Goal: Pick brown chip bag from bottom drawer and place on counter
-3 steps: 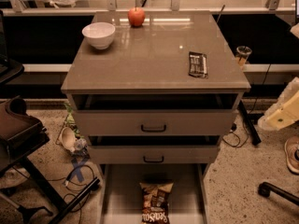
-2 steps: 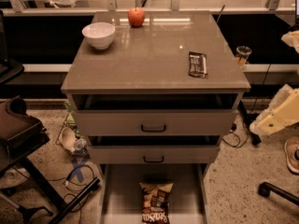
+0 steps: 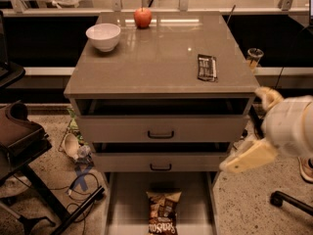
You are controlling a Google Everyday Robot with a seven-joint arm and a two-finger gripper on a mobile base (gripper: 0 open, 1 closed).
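Observation:
The brown chip bag (image 3: 163, 212) lies flat on the floor of the pulled-out bottom drawer (image 3: 128, 204), near its middle, with its lower end cut off by the picture's edge. The counter (image 3: 161, 58) is the glossy grey-brown top of the three-drawer cabinet. My gripper (image 3: 236, 163) comes in from the right at the end of a cream-coloured arm (image 3: 288, 126). It hangs beside the cabinet's right front corner near the height of the counter, above and to the right of the bag and apart from it.
On the counter stand a white bowl (image 3: 103, 36) at the back left, a red apple (image 3: 143, 17) at the back, and a flat black wrapper (image 3: 207, 67) at the right. The two upper drawers stand slightly open. A dark chair (image 3: 19, 136) and cables are on the left; a chair base (image 3: 291, 202) is at the right.
The arm and gripper have moved left and down, from the picture's right edge toward the cabinet's right front corner. The bag and the things on the counter have not moved.

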